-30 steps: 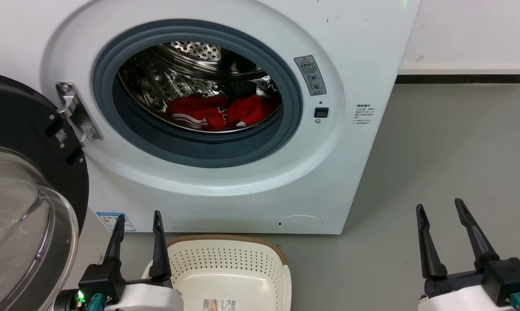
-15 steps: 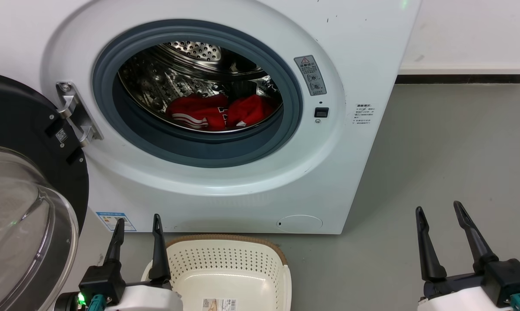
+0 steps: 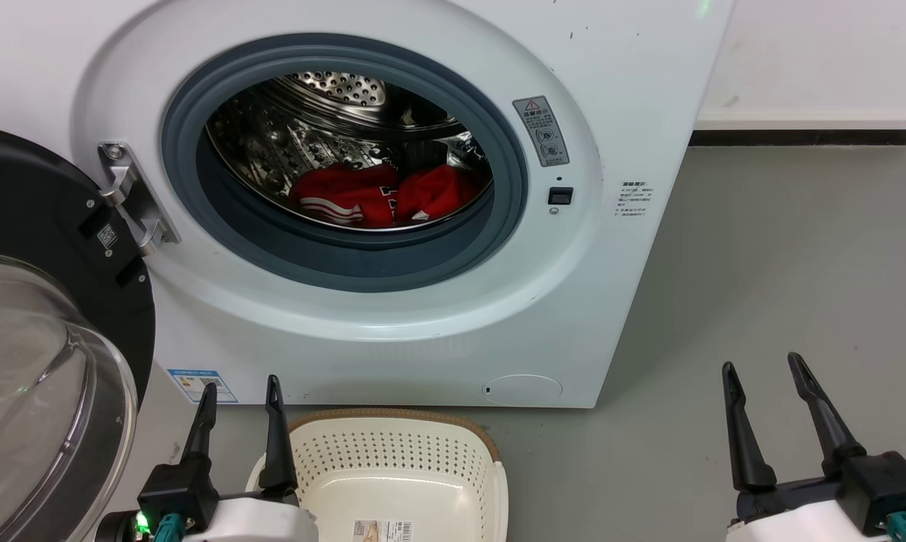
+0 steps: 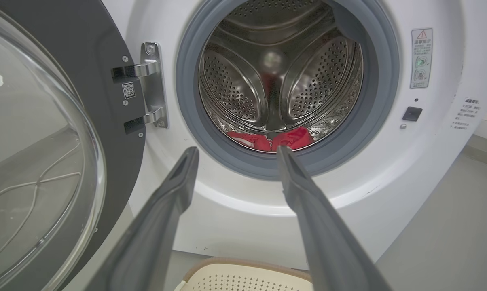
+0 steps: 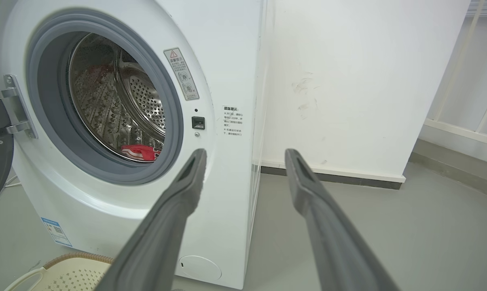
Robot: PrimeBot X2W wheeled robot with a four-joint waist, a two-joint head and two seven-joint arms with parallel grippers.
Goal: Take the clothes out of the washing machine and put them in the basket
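Head camera downward, wrist cameras level, sharing washing machine (image 3: 393,331)

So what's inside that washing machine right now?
Red clothes with white stripes lie at the bottom of the steel drum. Whatever is beneath them is hidden.

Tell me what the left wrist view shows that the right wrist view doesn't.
Left wrist view: the left gripper, open, the door's glass bowl and the drum's back wall seen head-on. Right wrist view: the right gripper, open, the white room wall beside the washing machine and the round flap low on its front. Both: the machine, the clothes inside and the basket rim.
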